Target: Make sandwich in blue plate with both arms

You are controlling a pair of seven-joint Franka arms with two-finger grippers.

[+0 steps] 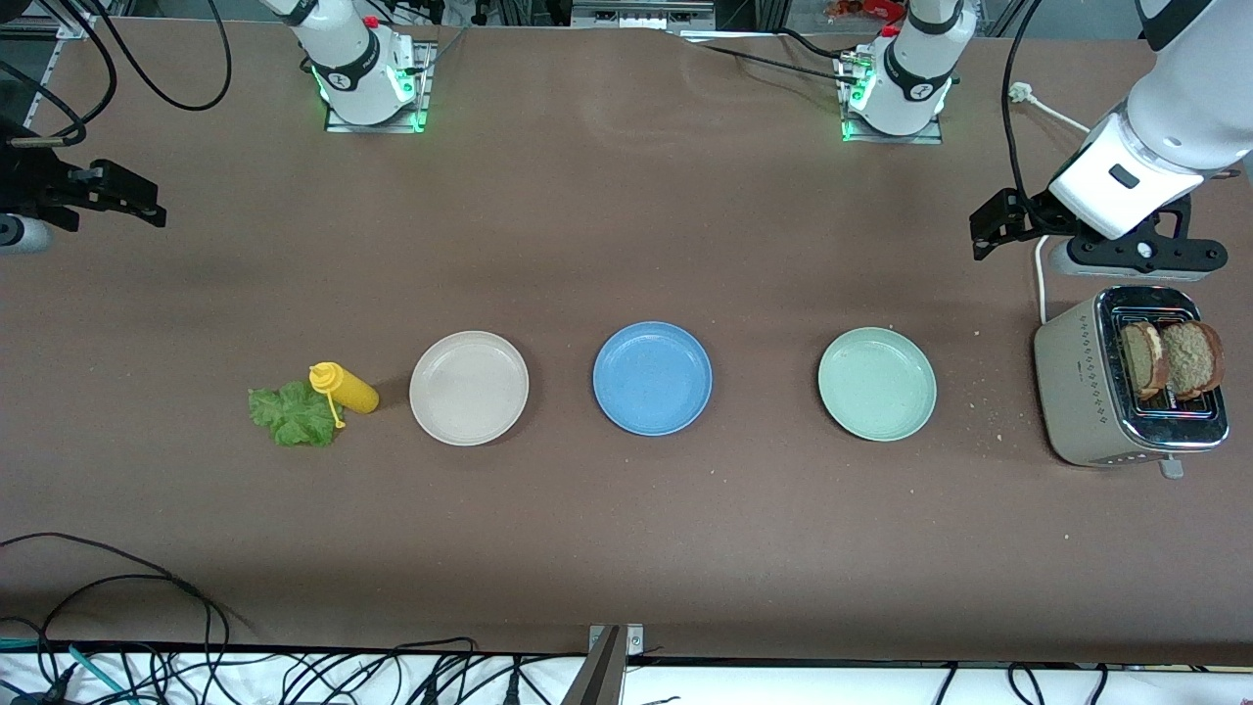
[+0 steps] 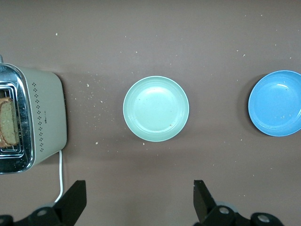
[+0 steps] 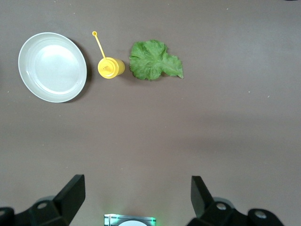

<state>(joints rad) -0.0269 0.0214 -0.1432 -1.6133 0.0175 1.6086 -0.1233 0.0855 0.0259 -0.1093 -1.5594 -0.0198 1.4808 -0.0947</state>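
Note:
The blue plate [image 1: 652, 378] sits empty in the middle of the table, between a beige plate and a pale green plate; it also shows in the left wrist view [image 2: 276, 103]. Two brown bread slices [image 1: 1173, 358] stand upright in the toaster's slots; one shows in the left wrist view [image 2: 9, 123]. The lettuce leaf [image 1: 292, 415] lies flat toward the right arm's end, also in the right wrist view [image 3: 153, 60]. My left gripper [image 1: 1140, 253] [image 2: 139, 202] hangs open and empty in the air near the toaster. My right gripper [image 1: 59, 191] [image 3: 136, 200] hangs open and empty over the right arm's end of the table.
The beige plate [image 1: 469, 388] and pale green plate [image 1: 877, 383] are empty. A yellow squeeze bottle [image 1: 345, 388] stands beside the lettuce. The silver toaster [image 1: 1082, 392] stands at the left arm's end, its white cord [image 1: 1041, 274] running past it. Crumbs lie around the toaster.

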